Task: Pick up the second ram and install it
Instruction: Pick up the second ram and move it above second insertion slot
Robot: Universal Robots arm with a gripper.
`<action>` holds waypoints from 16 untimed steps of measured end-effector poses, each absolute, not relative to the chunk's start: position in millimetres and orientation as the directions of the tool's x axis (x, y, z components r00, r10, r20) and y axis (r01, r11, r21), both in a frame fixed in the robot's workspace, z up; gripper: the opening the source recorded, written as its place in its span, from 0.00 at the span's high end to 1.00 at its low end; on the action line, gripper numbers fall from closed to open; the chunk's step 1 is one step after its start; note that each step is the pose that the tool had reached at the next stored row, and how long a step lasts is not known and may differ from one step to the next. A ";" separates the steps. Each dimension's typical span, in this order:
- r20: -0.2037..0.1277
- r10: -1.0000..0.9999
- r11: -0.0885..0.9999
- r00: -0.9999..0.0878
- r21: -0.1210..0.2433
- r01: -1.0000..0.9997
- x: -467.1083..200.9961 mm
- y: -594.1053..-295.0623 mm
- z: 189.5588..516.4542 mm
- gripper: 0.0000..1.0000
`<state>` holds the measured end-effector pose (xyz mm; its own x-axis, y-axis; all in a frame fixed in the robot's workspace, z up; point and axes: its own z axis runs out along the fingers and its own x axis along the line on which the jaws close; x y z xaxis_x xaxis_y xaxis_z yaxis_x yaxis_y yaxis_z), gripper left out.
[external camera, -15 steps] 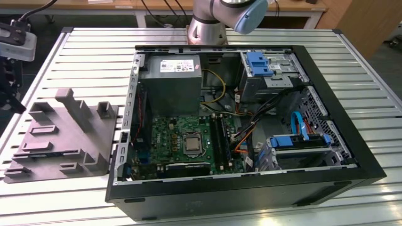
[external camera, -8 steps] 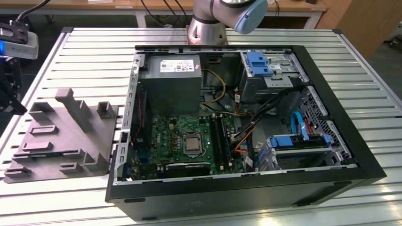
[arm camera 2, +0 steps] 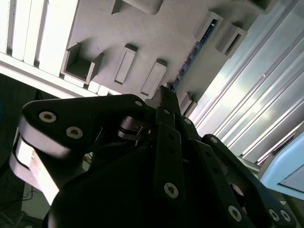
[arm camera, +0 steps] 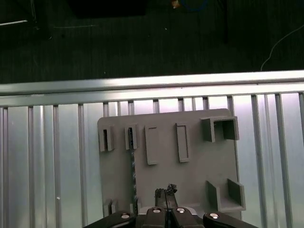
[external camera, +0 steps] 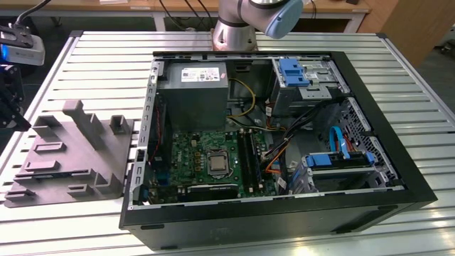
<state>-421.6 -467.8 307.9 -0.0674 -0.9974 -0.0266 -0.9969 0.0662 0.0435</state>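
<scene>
Black gripper [arm camera: 166, 191], fingers together and empty, beside slim dark-blue second ram [arm camera: 133, 166] in grey holder [arm camera: 190, 185]; likely light, brittle: pinch flat faces.

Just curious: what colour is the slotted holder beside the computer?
Grey holder; clearest in the first wrist view.

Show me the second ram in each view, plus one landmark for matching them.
Exterior view: cannot make it out; its grey holder lies on the exterior view's left of the computer case.
First wrist view: the second ram stands on edge in the holder, beside the tool.
Second wrist view: the second ram spans two holder slots beyond the tool.
Shared landmark: the grey holder.
</scene>
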 end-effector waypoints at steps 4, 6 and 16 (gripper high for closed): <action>-0.027 -0.997 0.066 -0.067 0.043 -0.997 -421.7 -467.8 306.9 0.90; -0.028 -0.997 0.065 -0.066 0.042 -0.997 -422.0 -468.1 305.8 0.90; -0.029 -0.998 0.058 -0.059 0.042 -0.997 -422.5 -476.6 295.2 0.90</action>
<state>-422.5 -476.6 295.2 -0.0594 -0.9978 -0.0290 -0.9974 0.0582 0.0417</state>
